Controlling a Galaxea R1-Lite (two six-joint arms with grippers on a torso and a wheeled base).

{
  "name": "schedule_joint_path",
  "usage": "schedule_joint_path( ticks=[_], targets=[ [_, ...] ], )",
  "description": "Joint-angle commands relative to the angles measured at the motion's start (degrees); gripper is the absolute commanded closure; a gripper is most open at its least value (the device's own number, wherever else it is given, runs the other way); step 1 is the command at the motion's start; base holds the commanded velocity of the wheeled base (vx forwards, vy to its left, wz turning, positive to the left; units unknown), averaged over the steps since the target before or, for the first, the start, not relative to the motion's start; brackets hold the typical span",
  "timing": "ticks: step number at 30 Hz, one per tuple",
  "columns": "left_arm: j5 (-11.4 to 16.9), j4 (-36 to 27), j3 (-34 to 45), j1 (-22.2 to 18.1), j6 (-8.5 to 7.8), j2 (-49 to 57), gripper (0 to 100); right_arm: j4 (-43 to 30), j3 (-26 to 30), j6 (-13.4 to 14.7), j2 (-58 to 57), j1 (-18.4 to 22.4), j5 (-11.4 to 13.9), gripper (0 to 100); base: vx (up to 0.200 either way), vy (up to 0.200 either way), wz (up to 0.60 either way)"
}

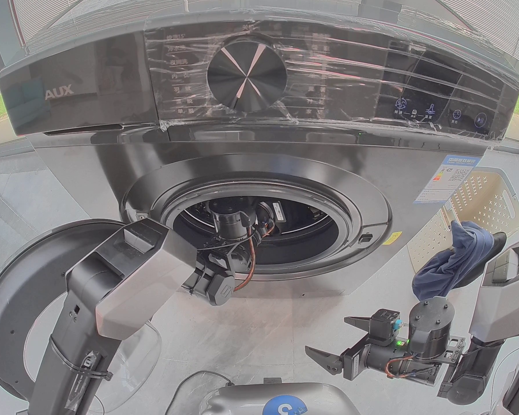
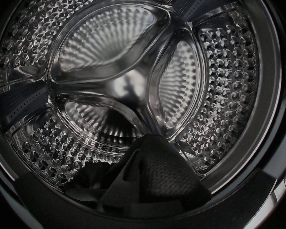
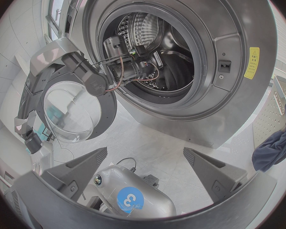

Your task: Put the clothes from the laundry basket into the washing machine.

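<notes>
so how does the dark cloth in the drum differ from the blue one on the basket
The dark cloth is held by the left gripper inside the drum; the blue cloth hangs over the basket edge. The dark cloth looks black and mesh-textured, the blue cloth smooth navy. Both are bunched up.

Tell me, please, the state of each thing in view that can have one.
washing machine door, open, swung to the robot's left.
drum, dark garment inside it, held by the left gripper.
left arm, wrist inside the drum's opening.
right gripper, open, holding nothing.
laundry basket, blue garment draped over its rim.
</notes>
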State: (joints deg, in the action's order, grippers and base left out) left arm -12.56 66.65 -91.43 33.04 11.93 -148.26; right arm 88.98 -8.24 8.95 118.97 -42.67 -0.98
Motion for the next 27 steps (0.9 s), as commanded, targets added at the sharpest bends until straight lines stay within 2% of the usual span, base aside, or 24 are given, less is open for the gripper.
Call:
schedule_joint_path(
  ticks=[1,4,5,6,12,14,16,17,19,22,27],
  targets=[
    [-0.63,-3.89,-8.77,-0.96,0.02,-6.86,100,0.58,0.07,0.02,0.30,-0.22,0.01,0,0.000,0.000,0.00],
    [-0.63,-4.16,-8.85,-0.87,-0.16,-7.22,100,0.58,0.07,0.02,0.30,-0.22,0.01,0,0.000,0.000,0.00],
    [-0.72,-4.07,-8.33,-0.87,-0.68,-7.39,100,0.58,-0.02,0.02,0.30,-0.22,0.01,0,0.000,0.000,0.00],
    [-0.89,-4.07,-7.89,-0.87,-0.86,-7.39,0,0.58,-0.02,0.02,0.30,-0.22,0.01,0,0.000,0.000,0.00],
    [-1.07,-5.12,-0.42,-1.04,-1.65,-3.17,0,0.58,0.07,0.02,0.30,-0.22,0.01,0,0.000,0.000,0.00],
    [-0.19,-6.62,4.68,-0.96,-1.92,0.17,0,0.58,-0.02,0.02,0.30,-0.22,0.01,0,0.000,0.000,0.00],
    [0.16,-6.88,6.53,-0.69,-2.53,1.57,0,0.58,-0.02,0.02,0.30,-0.22,0.01,0,0.000,0.000,0.00],
    [0.34,-6.79,9.16,-0.43,-4.55,3.24,0,0.58,-0.02,0.02,0.30,-0.22,0.01,0,0.000,0.000,0.00],
    [0.34,-6.88,9.95,-0.34,-5.34,3.77,0,0.58,-0.02,0.02,0.30,-0.22,0.01,0,0.000,0.000,0.00],
    [0.60,-8.20,12.24,-0.25,-7.63,5.53,0,0.58,-0.02,0.02,0.39,-0.22,0.01,0,0.000,0.000,0.00],
    [3.42,-8.99,14.70,0.10,-8.86,6.49,0,0.58,-0.02,0.02,0.56,-0.22,0.01,0,0.000,0.000,0.00]
  ],
)
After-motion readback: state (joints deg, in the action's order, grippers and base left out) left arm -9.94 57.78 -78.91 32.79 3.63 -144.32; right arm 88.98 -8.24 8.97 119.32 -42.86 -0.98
